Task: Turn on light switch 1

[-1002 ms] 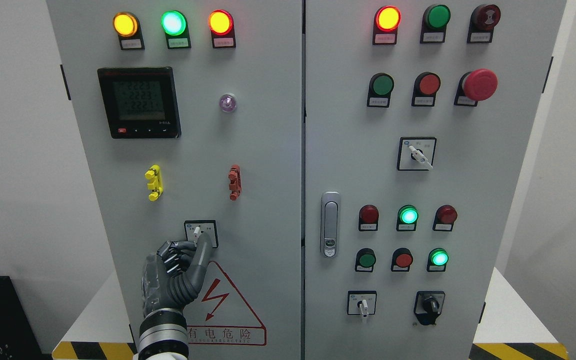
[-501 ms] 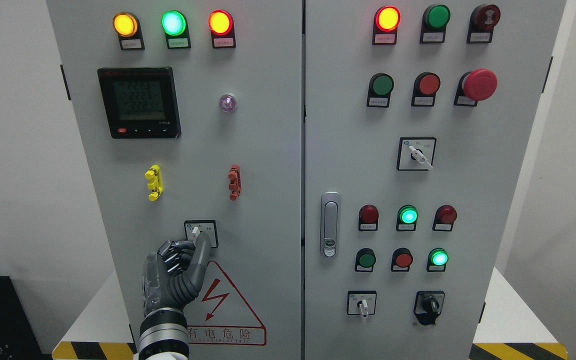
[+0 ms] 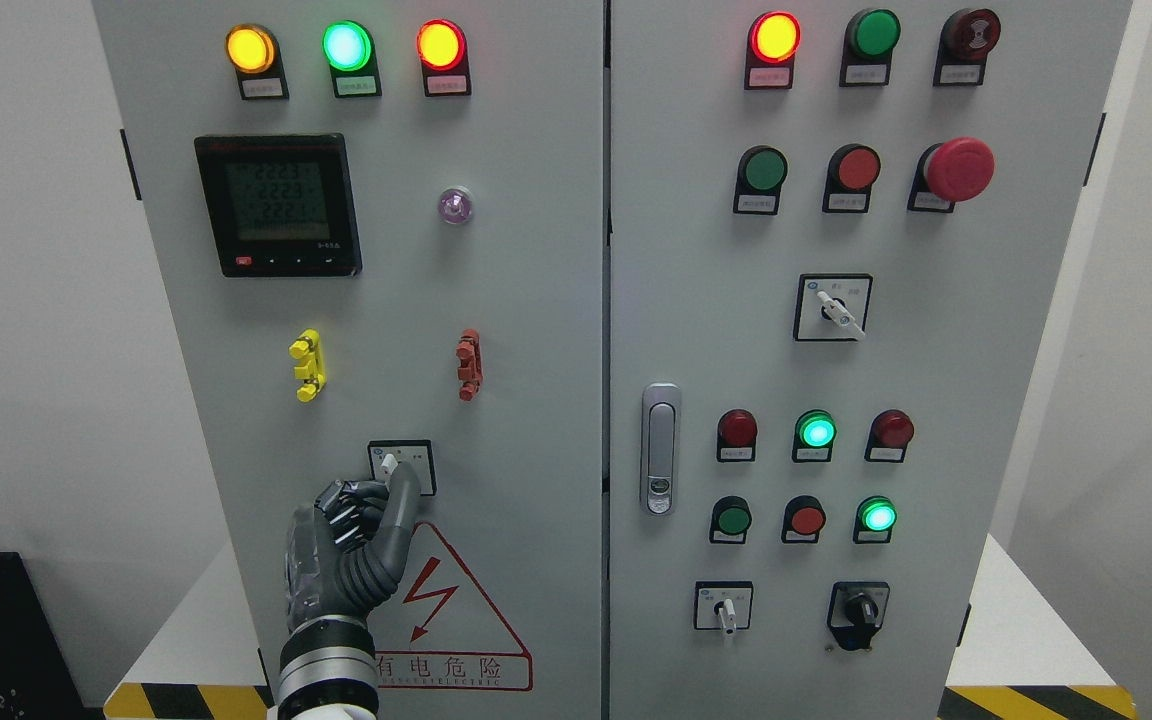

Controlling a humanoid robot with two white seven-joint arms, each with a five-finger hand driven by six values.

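Left hand: dark grey jointed left hand [image 3: 351, 545] on a ribbed silver wrist, rising from the bottom edge left of the middle; one finger [image 3: 398, 505] is stretched up against the switch, the others curled into the palm, gripping nothing
Light switch 1: small rotary selector switch [image 3: 391, 464] with a white lever on a square white plate framed in black, low on the left cabinet door; the lever leans up and to the left, and the finger's tip touches its lower right side
Cabinet: grey cabinet [image 3: 536, 300] of smooth painted metal, two flat doors split by a vertical seam
Left door, upper: round glossy lamps lit amber [image 3: 250, 49], green [image 3: 347, 46] and red [image 3: 440, 45]; below them a black square meter [image 3: 278, 205] with a dim green display, and a small clear round lens [image 3: 455, 205]
Left door, middle: yellow plastic clip [image 3: 307, 365] and red plastic clip [image 3: 470, 365], well above the switch
Warning sign: red triangle with a lightning bolt [image 3: 436, 600], just right of the wrist, its left corner hidden by the hand
Right door: chrome latch handle [image 3: 660, 448], a red mushroom button [image 3: 960, 168], rows of round red and green buttons, and further selector switches, all well apart from the hand
Base: white platform [image 3: 1016, 620] with yellow and black hazard stripes at its near edge
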